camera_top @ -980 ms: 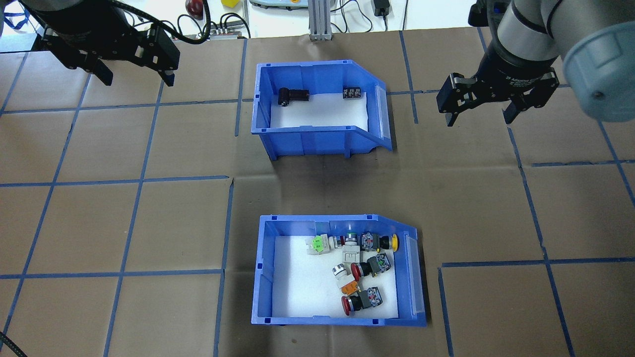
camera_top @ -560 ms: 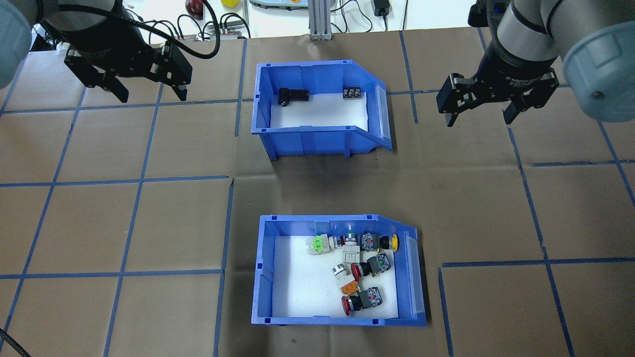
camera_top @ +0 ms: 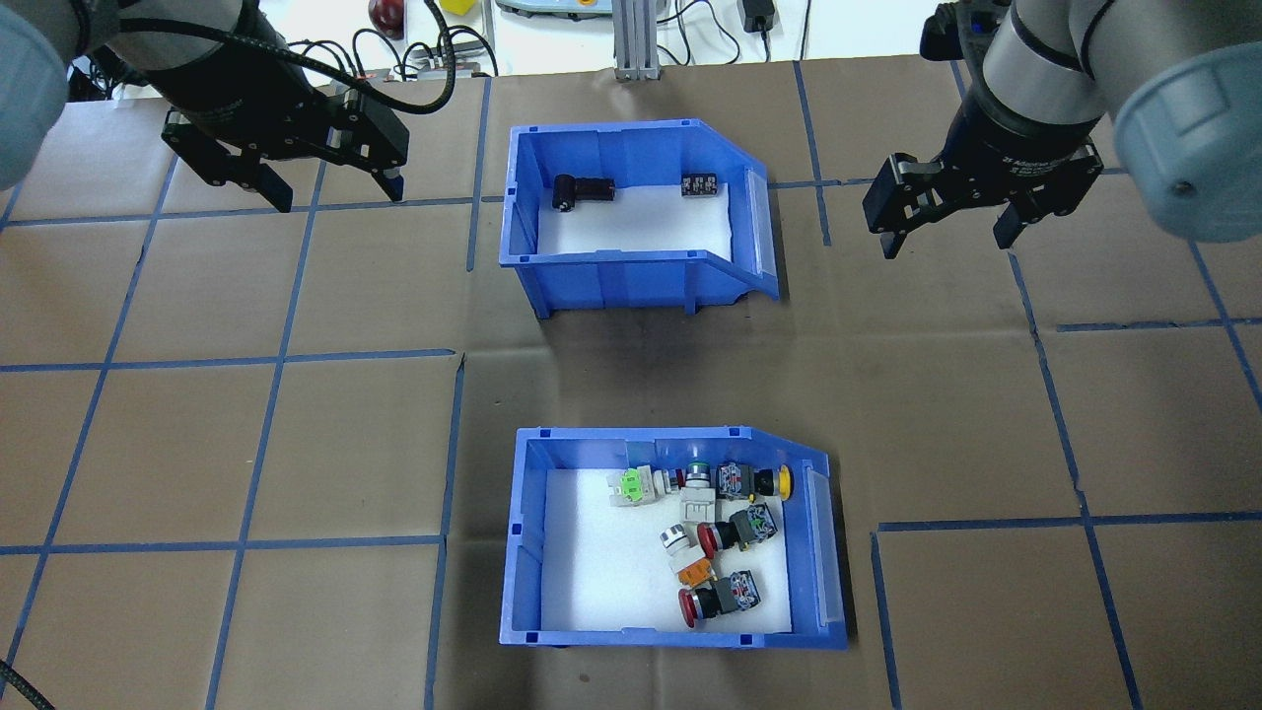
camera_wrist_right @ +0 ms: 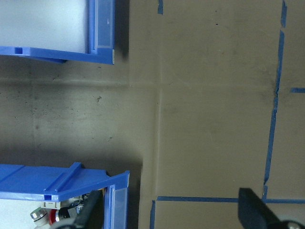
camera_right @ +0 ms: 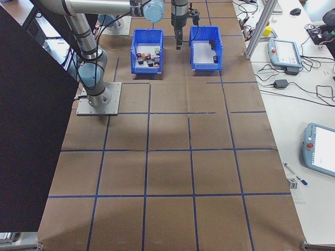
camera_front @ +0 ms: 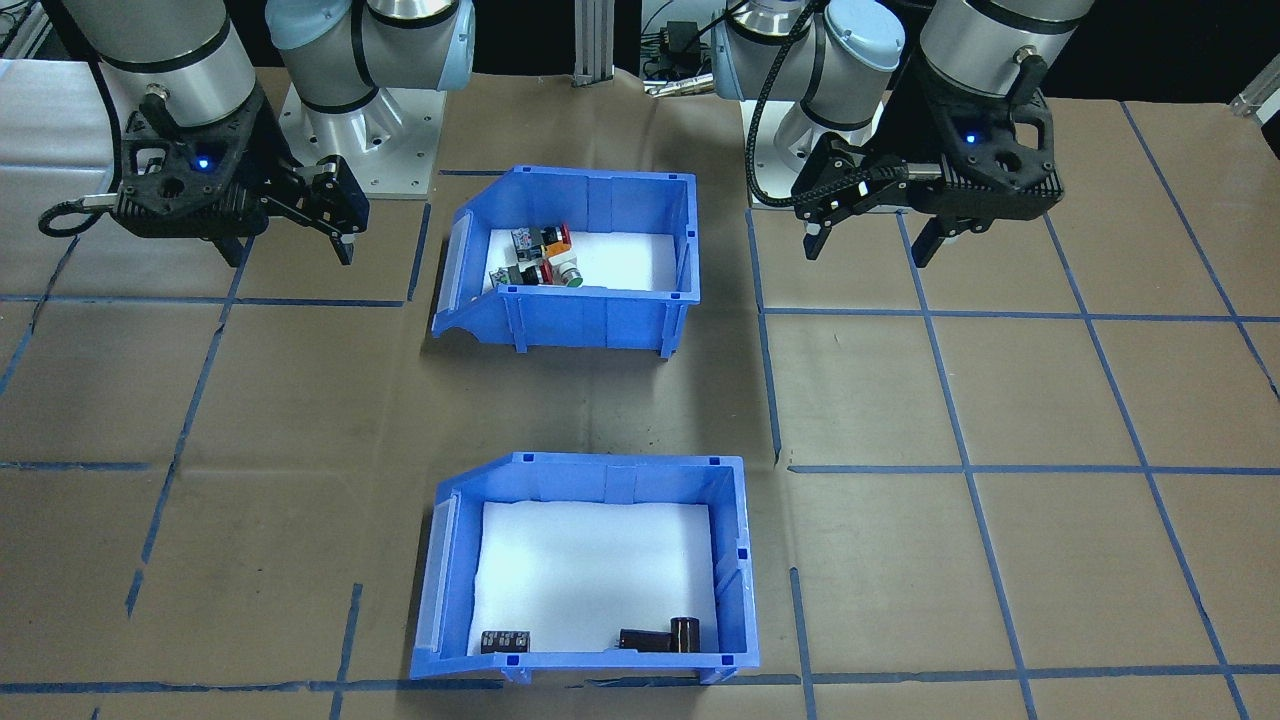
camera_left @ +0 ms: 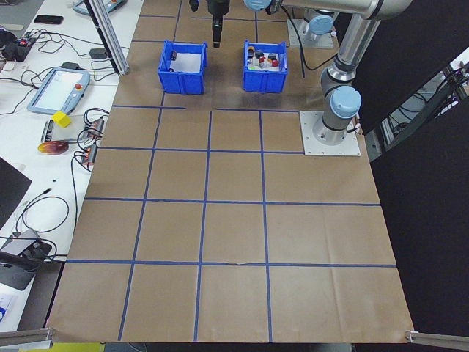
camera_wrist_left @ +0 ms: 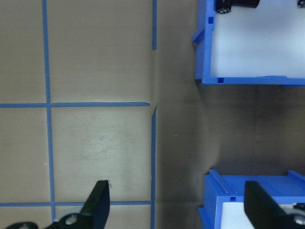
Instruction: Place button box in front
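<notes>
Button box (camera_top: pixel 670 537) lower centre of overhead frame; capacitor bin (camera_top: pixel 631 212) upper centre. Left gripper (camera_top: pixel 330 187) and right gripper (camera_top: pixel 951 232) spread wide, empty, flanking capacitor bin.

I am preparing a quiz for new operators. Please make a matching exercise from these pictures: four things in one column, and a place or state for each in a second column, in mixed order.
Things:
1. button box
2. capacitor box
3. left end effector
4. right end effector

Places or states:
A. open, above the table to the right of the capacitor box in the overhead view
B. far from the robot, holds dark cylinders
C. open, above the table to the left of the capacitor box in the overhead view
D. near the robot, holds coloured switches

Pairs: 1-D, 2-B, 3-C, 4-A
</notes>
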